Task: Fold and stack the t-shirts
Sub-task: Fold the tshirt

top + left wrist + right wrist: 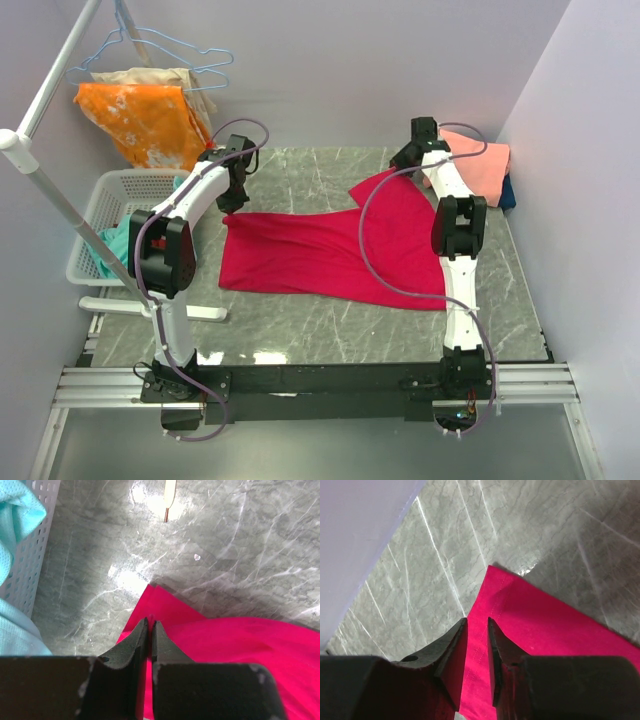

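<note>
The crimson-red t-shirt (320, 255) lies spread across the middle of the marble table. My left gripper (232, 200) is at its far left corner. In the left wrist view the left gripper (150, 621) is shut on a thin fold of the red t-shirt (240, 645), with the corner sticking out past the tips. My right gripper (405, 160) hangs over the far right corner. In the right wrist view the right gripper (477, 619) is open, with the red t-shirt (540, 625) and its hem flat between the jaws. A salmon-pink t-shirt (482, 160) lies on a dark blue one (508, 192) at the back right.
A white perforated basket (100, 215) holding teal cloth (110, 245) stands at the left, and shows in the left wrist view as the basket (30, 555). An orange white-blotched cloth (150, 120) hangs on a hanger from the white rack pole (50, 190). Walls close in the back and right.
</note>
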You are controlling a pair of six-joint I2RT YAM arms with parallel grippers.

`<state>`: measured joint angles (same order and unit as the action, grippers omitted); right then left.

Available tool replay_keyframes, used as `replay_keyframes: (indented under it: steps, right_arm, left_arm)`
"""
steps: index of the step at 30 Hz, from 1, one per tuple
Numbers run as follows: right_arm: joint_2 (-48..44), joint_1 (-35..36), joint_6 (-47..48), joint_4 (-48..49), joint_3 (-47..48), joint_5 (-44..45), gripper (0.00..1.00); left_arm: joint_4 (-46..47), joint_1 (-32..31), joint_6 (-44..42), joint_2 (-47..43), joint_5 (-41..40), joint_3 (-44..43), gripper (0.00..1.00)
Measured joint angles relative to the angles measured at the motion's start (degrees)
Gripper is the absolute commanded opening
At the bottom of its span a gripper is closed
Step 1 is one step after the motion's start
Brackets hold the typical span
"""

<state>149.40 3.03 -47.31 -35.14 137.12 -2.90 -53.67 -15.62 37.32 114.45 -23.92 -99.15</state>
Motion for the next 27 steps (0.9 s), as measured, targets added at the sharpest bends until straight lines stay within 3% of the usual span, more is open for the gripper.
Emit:
replay_keyframes:
  steps: [18, 21, 24, 27]
  right_arm:
    - [3.50, -0.04, -2.01, -4.02, 4.09, 2.25, 0.25]
    - [3.78, -0.07, -2.60, -4.79, 4.79, 2.51, 0.19]
    - [3.93, -0.17, -2.86, -5.57, 5.20, 2.69, 0.02]
    - [4.61, -0.44, -3.41, -6.05, 6.05, 2.51, 0.00]
  left_arm:
    - [-0.68, -0.02, -0.17, 0.00, -0.02, -0.83, 0.02]
    - [-0.68, -0.02, -0.17, 0.00, -0.02, -0.83, 0.02]
    - [-0.68, -0.02, -0.20, 0.00, -0.02, -0.83, 0.02]
    - [-0.81, -0.02, -0.22, 0.00, -0.04, -0.96, 0.02]
